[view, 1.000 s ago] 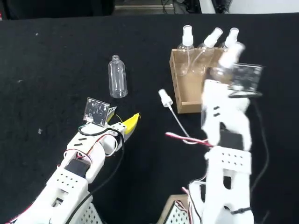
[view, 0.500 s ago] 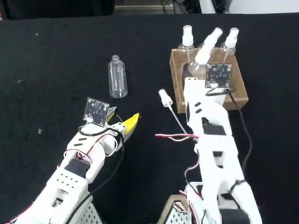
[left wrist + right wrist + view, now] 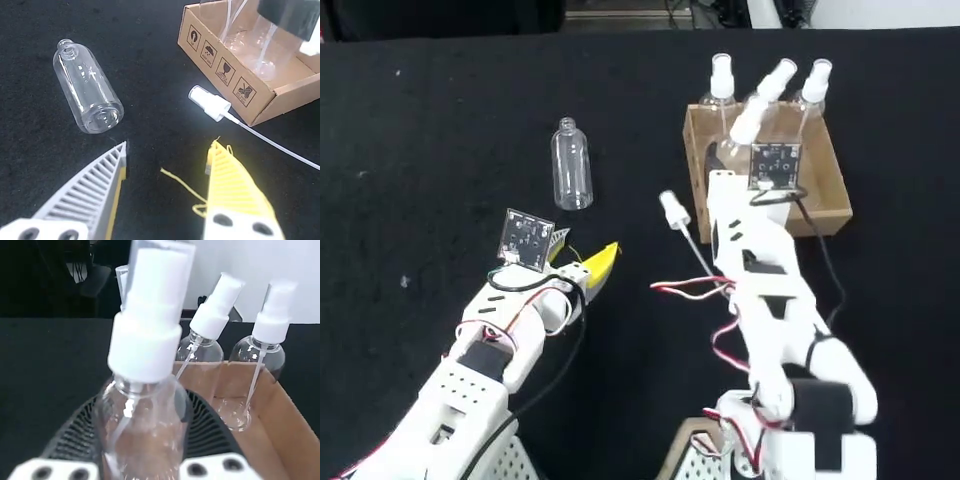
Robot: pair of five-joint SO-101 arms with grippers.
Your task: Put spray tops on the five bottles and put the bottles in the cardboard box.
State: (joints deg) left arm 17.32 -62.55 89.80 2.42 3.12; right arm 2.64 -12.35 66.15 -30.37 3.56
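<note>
Over the cardboard box (image 3: pixel 828 205), the right gripper (image 3: pixel 142 440) is clamped on a capped spray bottle (image 3: pixel 142 405), beside three capped bottles (image 3: pixel 260 347) standing inside. The left gripper (image 3: pixel 169 150) hangs spread apart near the uncapped bottle (image 3: pixel 89 95) and the loose spray top (image 3: pixel 209 102) on the table (image 3: pixel 420 120).

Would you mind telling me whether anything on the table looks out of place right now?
One bottle lies on its side, uncapped, apart from the cardboard box, and a loose spray top lies beside the box's wall. Nothing looks spilled or damaged.

capped bottles (image 3: pixel 780 76) along far wall of box (image 3: pixel 826 216), near floor free, loose spray top (image 3: pixel 673 210) just beside it
</note>
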